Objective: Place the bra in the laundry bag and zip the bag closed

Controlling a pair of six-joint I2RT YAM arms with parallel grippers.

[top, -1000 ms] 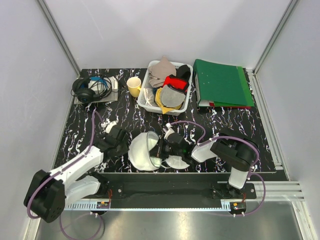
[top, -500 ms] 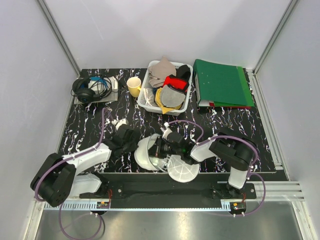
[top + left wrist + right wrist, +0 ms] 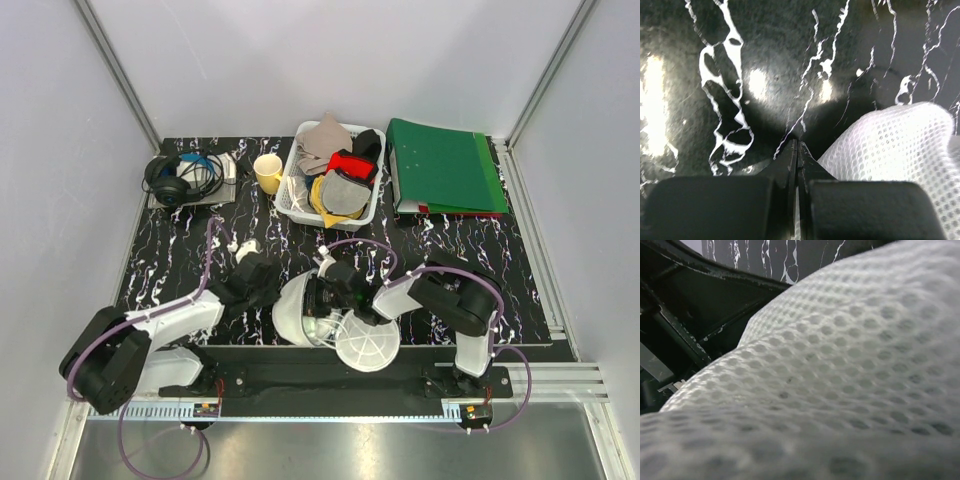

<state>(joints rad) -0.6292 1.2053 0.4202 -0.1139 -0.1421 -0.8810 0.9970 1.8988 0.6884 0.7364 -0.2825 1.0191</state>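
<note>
Left gripper point(image 3: 797, 150): jaws pressed together, nothing visible between them, tips low over the bench point(image 3: 740, 75) just beside the left edge of the laundry bag point(image 3: 900, 150). Probable reason: it stands against the bag's left side to stop it sliding while the other arm works. Whether it pinches a bit of rim cannot be told. Right gripper point(image 3: 320, 297): it reaches into the bag from the bag's right, where the two halves part. It is slightly open, but its own camera is filled with mesh, so I cannot tell whether it holds anything. The bag lies open like a clam: the domed half is tipped up on edge, and the round flat half point(image 3: 367, 345) is spread toward the bench's near edge, which leaves a mouth for loading. The bra is not distinguishable; pale material in the gap may be it. Judgement: loading step, zip not begun. Beyond the bag's far side is a basket point(image 3: 292, 205) of garments.
</note>
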